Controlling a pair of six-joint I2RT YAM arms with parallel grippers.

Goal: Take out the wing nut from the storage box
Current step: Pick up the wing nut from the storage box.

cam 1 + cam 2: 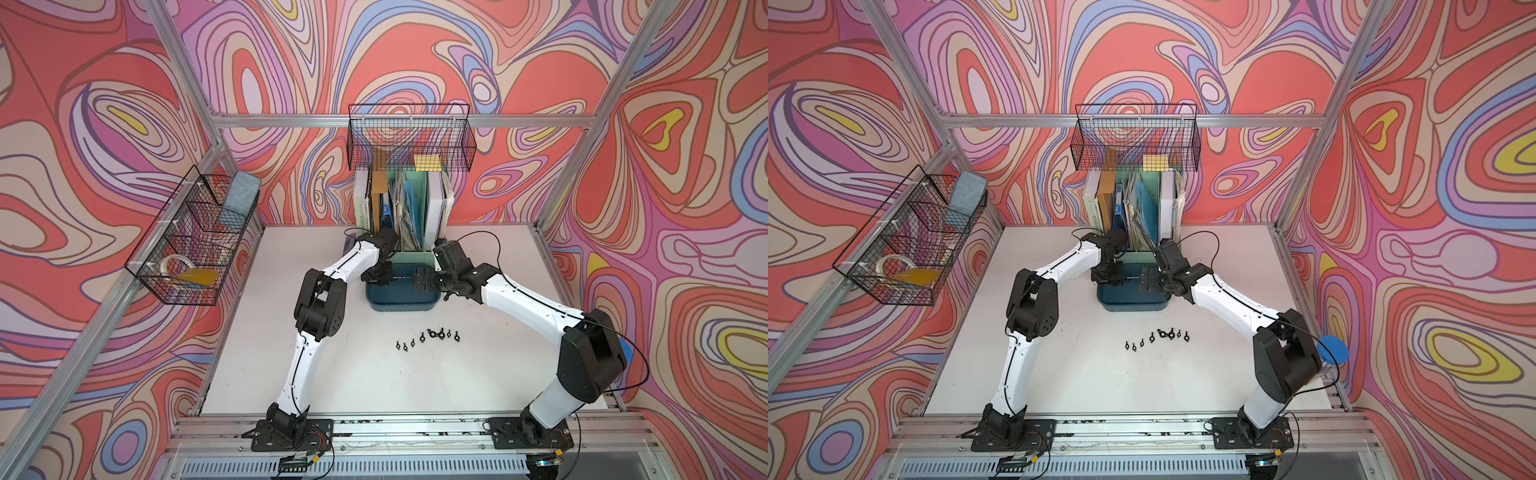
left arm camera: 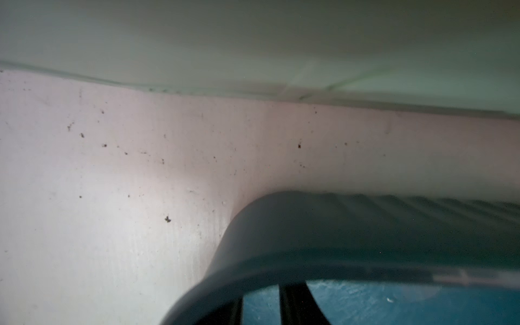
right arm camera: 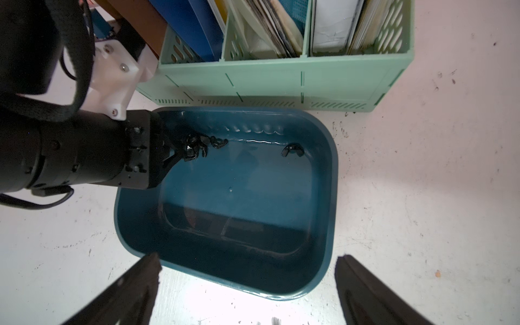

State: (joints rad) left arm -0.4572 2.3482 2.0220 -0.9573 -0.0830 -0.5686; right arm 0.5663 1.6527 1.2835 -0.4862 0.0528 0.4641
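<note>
The storage box [image 1: 401, 308] [image 1: 1133, 308] is a shallow dark teal tub on the white table, just in front of the file holder. In the right wrist view, several black wing nuts [image 3: 209, 143] lie clustered at one end of the box's far wall [image 3: 332, 197], and a lone wing nut [image 3: 292, 150] sits farther along it. My left gripper [image 1: 376, 282] [image 3: 187, 153] reaches down into the box, its fingers narrowed on a wing nut in the cluster. The left wrist view shows only the box rim [image 2: 281, 253] hiding its fingertips. My right gripper [image 1: 422, 280] [image 3: 247, 261] hovers open over the box, holding nothing.
A mint-green file holder [image 1: 409, 249] [image 3: 281, 81] full of folders stands right behind the box. Black wire baskets hang on the back wall [image 1: 409, 137] and the left wall [image 1: 191, 237]. A row of several wing nuts [image 1: 432, 334] lies on the table in front of the box.
</note>
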